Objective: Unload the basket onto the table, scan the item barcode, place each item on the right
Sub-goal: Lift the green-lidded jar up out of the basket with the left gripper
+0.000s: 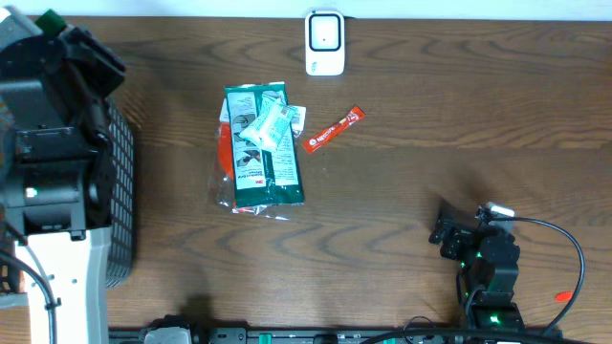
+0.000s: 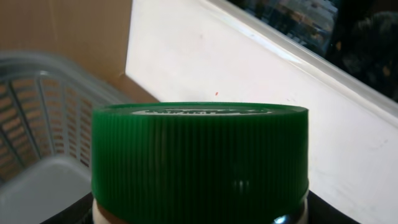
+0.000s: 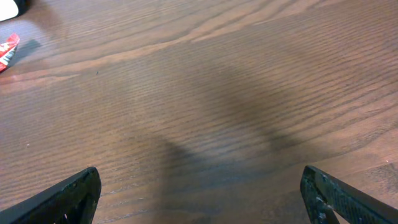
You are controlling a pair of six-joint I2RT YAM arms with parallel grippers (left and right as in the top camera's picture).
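While the green-capped jar fills the left wrist view, only its ribbed lid and a sliver of the pale body below show, so no barcode can be made out. It sits in the left gripper, whose jaws are part-way closed around it, with dark finger edges just visible at the lower corners. The jar is raised above the grey mesh basket at the far left of the table. From overhead, the green lid peeks out beside the left arm at the top-left corner. The white scanner stands at the table's far edge, well apart from the jar. Nearer the middle lies a green packet with a white pouch on top and a red sachet just beside them. The right gripper hovers low over bare wood, jaws spread wide and holding nothing.
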